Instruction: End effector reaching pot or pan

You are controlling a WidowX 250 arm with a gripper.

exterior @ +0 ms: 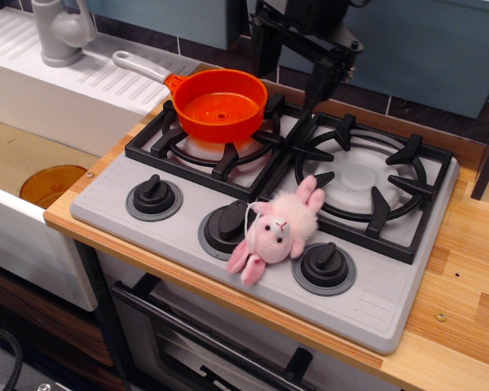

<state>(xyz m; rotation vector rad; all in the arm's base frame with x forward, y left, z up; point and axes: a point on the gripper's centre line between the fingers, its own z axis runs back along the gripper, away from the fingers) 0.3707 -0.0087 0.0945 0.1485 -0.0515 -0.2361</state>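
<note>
The orange saucepan [220, 104] sits upright on the left rear burner of the toy stove [375, 301], its light grey handle [138, 65] pointing back left toward the sink. It looks empty. My black gripper [292, 75] hangs from the arm at the top of the view, just behind and to the right of the pan's rim, above the gap between the two burners. Its two long fingers [319, 84] stand apart, so it is open and holds nothing. It does not touch the pan.
A pink plush bunny [275, 230] lies between the front knobs [154, 197]. The right burner [359, 175] is bare. A grey faucet [61, 28] and a sink holding an amber-brown dish [52, 183] are at the left. Wooden counter [464, 277] is at the right.
</note>
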